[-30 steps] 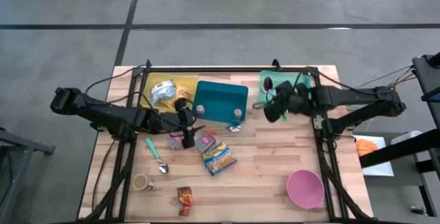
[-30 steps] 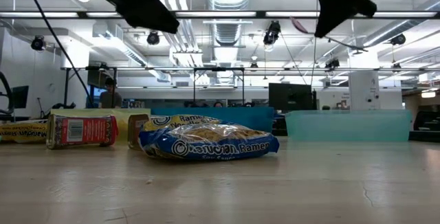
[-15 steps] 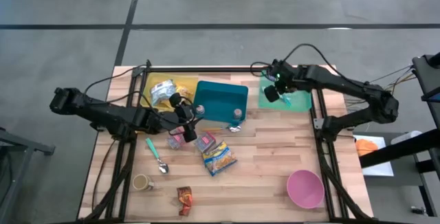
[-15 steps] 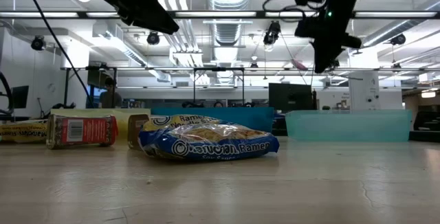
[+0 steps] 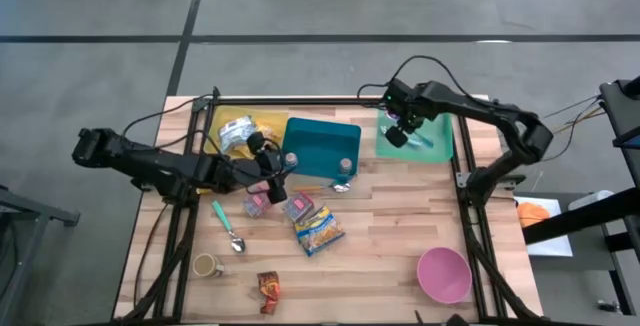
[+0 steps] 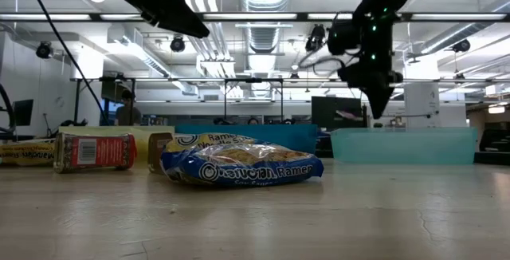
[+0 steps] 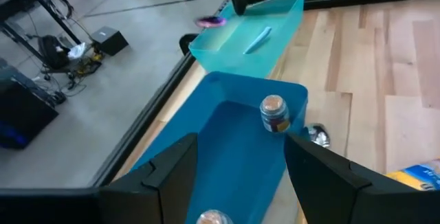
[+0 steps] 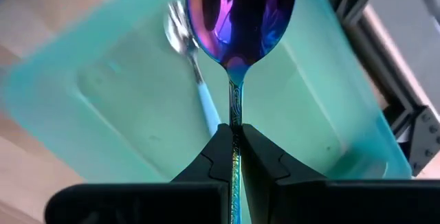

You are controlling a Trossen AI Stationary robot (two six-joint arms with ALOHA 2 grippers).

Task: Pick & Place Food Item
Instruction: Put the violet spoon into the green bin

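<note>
My right gripper [image 8: 235,148] hangs over the light green bin [image 5: 432,146] at the table's far right, shut on an iridescent spoon [image 8: 240,11]. A blue-handled utensil [image 8: 204,107] lies on that bin's floor. A ramen packet [image 5: 318,228] lies flat on the middle of the table, and a red can [image 6: 96,151] lies on its side to the packet's left. My left gripper [image 5: 275,188] hovers open above these, just in front of the blue bin [image 7: 227,135], with nothing between its fingers. My right gripper pinches the spoon's thin handle [image 8: 236,117] between its two fingertips. The fingers point steeply down from above and lie across the handle. The spoon's bowl sticks out to one side of the fingertips, lifted clear above the green bin's floor.
Two small jars [image 5: 291,159] [image 5: 345,165] stand at the blue bin's near side. Yellow packets [image 5: 240,131] lie at the far left. Near the front edge are a pink bowl [image 5: 444,274], a cup [image 5: 207,264], a green-handled spoon [image 5: 228,226] and a snack packet [image 5: 268,291].
My right gripper has carried the spoon down and a little toward the far edge, over the green bin, and has tipped from slanting to pointing steeply down while its arm swung round to the far side. My left gripper has turned slightly in place.
</note>
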